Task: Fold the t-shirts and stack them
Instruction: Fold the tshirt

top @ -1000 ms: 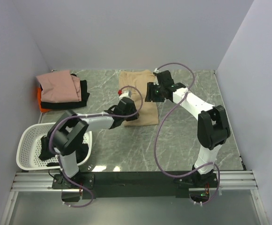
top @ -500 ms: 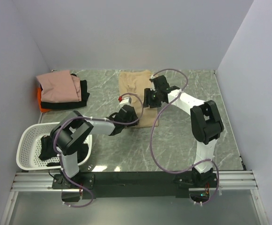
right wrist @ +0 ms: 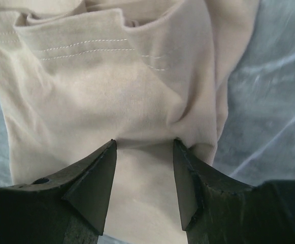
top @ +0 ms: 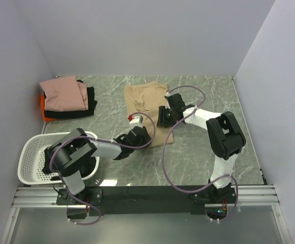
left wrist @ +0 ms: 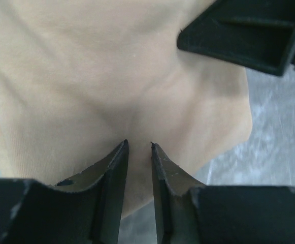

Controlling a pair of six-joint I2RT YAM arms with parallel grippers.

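A rumpled tan t-shirt (top: 146, 96) lay near the middle of a grey marble table (top: 203, 147). The left gripper (left wrist: 138, 146) was at its near edge, fingers part open, though whether it had hold of the cloth looked uncertain. The right gripper (right wrist: 144, 143) rested on the same cloth, jaws wider. At far left, a pink shirt (top: 61, 94) lay folded on a black shirt (top: 90, 96), behind a white basket (top: 28, 152).
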